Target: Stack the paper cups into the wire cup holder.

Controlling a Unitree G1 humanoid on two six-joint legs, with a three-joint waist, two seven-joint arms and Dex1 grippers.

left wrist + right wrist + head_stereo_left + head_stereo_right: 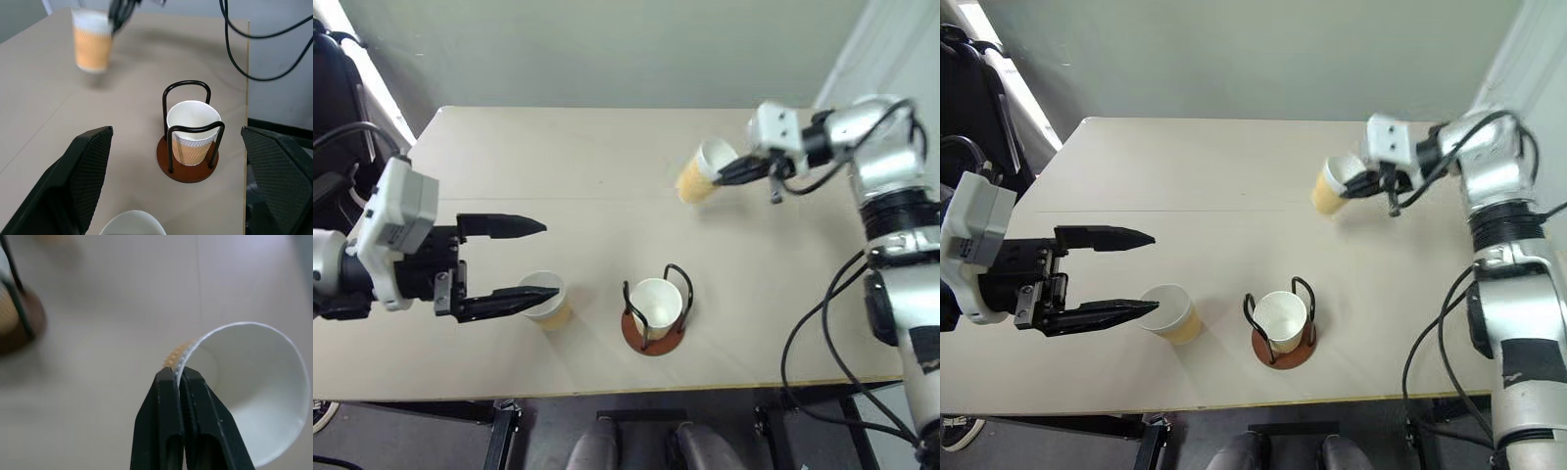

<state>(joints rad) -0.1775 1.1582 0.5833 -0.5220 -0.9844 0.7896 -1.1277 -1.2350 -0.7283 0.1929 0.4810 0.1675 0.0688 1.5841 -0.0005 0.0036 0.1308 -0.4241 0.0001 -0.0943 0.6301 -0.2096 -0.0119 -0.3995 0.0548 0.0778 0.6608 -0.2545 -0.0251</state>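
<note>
Right gripper [724,176] pinches rim of tilted paper cup [700,176], lifted above table [558,157]. Wire cup holder [654,311], one cup inside, lies at 7 o'clock from it. Left gripper [533,259] wide open beside third cup [548,299].

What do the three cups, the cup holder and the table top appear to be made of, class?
Cups, one in the holder, one loose, one held by its rim in the right claw: likely paper, ribbed tan outside, matte white inside.
Cup holder: thin black loops, probably coated wire, on a smooth reddish-brown disc, maybe wood or plastic.
Table top: matte beige board, possibly laminate.
</note>
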